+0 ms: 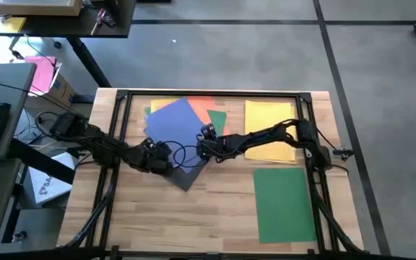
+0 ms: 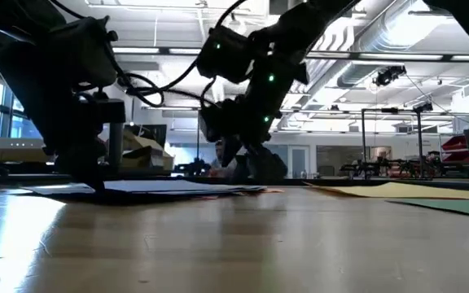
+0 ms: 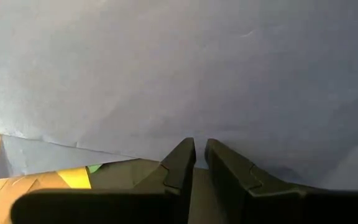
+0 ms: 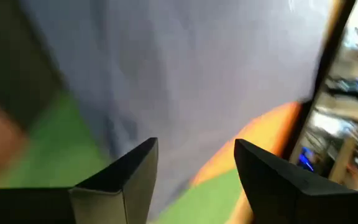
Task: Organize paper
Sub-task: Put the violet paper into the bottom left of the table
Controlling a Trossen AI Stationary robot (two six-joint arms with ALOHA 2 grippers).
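- A messy pile of thin coloured paper sheets sits at the far middle of the wooden table (image 1: 193, 224), with a large blue rectangular sheet (image 1: 175, 126) lying skewed on top.
- Under the blue sheet, edges of an orange sheet (image 1: 202, 108), a green sheet (image 1: 217, 119), a yellow sheet (image 1: 161, 106) and a dark grey sheet (image 1: 188, 177) stick out at different angles.
- Some sheets lie apart from the pile: at least two yellow rectangular sheets (image 1: 269, 128) under the right arm, and a single green rectangular sheet (image 1: 285, 202) nearer the front edge.
- The left gripper (image 3: 199, 158) is low over the near corner of the pile; its fingers are drawn narrow, almost closed, with the blue sheet just ahead of the tips. Whether they pinch an edge cannot be told.
- The right gripper (image 4: 194, 165) hangs over the pile's other side — its fingers are spread wide and hold nothing, with blue paper ahead of them and orange and green showing beside the tips.
- The step in hand looks like squaring the skewed blue sheet with the pile.
- To do it well, one gripper should press the pile still while the other slides the top sheet — slowly, flat to the table, so the thin paper does not buckle or drag the sheets below.
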